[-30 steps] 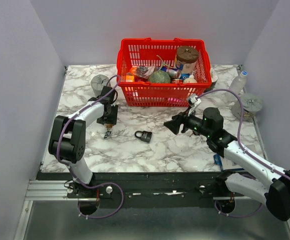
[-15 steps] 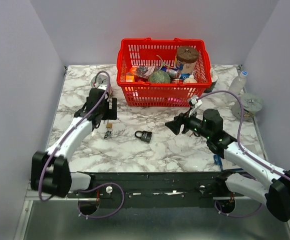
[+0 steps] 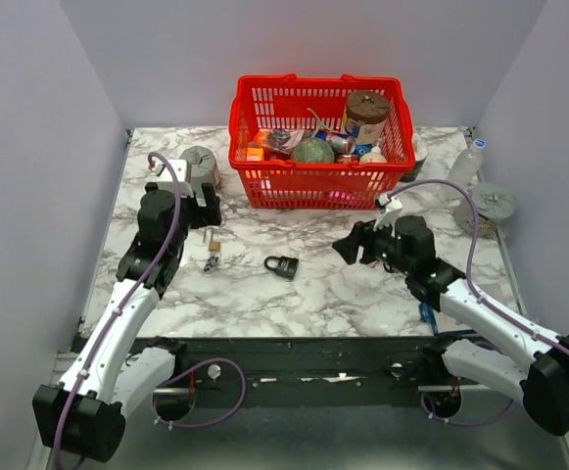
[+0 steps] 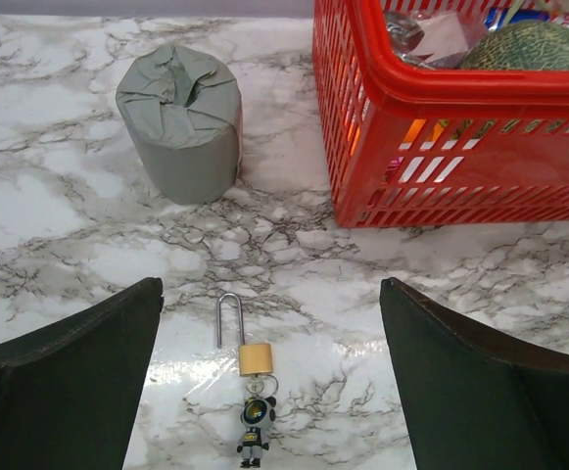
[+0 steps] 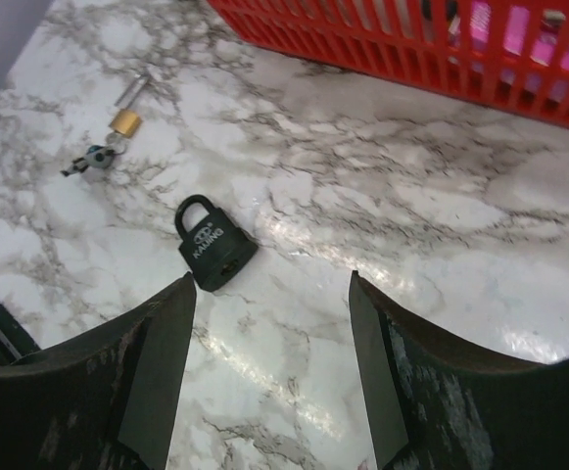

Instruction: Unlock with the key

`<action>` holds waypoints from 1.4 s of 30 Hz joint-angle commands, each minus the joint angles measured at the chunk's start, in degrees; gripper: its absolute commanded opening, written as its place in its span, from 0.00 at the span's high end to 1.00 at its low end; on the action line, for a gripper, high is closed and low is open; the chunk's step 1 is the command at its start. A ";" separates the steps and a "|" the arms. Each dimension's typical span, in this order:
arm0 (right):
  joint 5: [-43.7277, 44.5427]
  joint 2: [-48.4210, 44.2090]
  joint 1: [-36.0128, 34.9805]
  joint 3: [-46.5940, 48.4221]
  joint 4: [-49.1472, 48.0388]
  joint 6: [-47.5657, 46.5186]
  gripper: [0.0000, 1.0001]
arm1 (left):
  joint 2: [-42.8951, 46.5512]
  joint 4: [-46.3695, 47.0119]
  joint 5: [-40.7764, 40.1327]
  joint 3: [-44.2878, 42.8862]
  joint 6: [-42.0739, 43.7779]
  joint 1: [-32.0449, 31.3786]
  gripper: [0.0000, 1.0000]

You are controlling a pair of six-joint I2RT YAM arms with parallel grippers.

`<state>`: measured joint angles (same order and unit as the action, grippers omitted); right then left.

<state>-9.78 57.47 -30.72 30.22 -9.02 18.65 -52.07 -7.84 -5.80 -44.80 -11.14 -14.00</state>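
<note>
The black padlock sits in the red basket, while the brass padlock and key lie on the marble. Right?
No: the right wrist view shows the black padlock on the marble, outside the red basket. The brass padlock and key are as stated.

Before the red plastic basket (image 3: 320, 168) lies the black padlock (image 3: 282, 265); front-left of the basket, the small brass padlock (image 4: 255, 357) touching the tiny dark-headed key bunch (image 4: 254, 431); left of the basket, the grey wrapped cylinder (image 4: 179, 122).

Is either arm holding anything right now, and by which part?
Nothing. Left tool and right tool both gape empty; the key lies on the table.
</note>
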 commanded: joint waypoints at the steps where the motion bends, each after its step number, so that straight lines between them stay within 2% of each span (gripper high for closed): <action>1: 8.37 0.18 1.01 6.42 14.10 3.32 0.28 | 4.43 1.34 2.29 0.32 -1.78 -0.33 0.01; 3: 8.11 0.88 3.03 8.27 16.56 3.58 0.28 | 5.83 0.81 2.37 0.15 -2.04 -0.24 0.01; 10: -4.09 4.31 16.82 9.86 17.98 5.25 0.28 | 8.57 -1.21 2.46 0.41 -5.38 -0.50 0.01; 14: -1.66 6.33 21.48 10.74 19.12 4.81 0.33 | 9.44 -1.74 2.55 -0.12 -5.65 -0.68 0.01; 17: 4.58 8.97 21.58 11.70 21.31 3.59 0.34 | 10.76 -1.74 1.76 0.32 -5.48 -0.68 0.01; 23: 9.16 15.81 21.58 13.90 25.01 1.21 0.36 | 12.26 -1.74 1.67 1.29 -5.74 -0.77 0.01; 31: 12.50 25.49 21.58 18.56 29.23 -3.45 0.55 | 10.68 -1.92 2.64 1.03 -6.18 -0.85 0.01; 42: 13.29 32.26 21.58 22.25 29.93 -2.75 0.54 | 9.01 -2.36 3.43 0.76 -6.18 -0.85 0.01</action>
<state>1.15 87.59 -9.34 49.91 19.40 16.40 -42.74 -9.56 -3.84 -44.18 -17.02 -14.66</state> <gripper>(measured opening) 0.449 0.988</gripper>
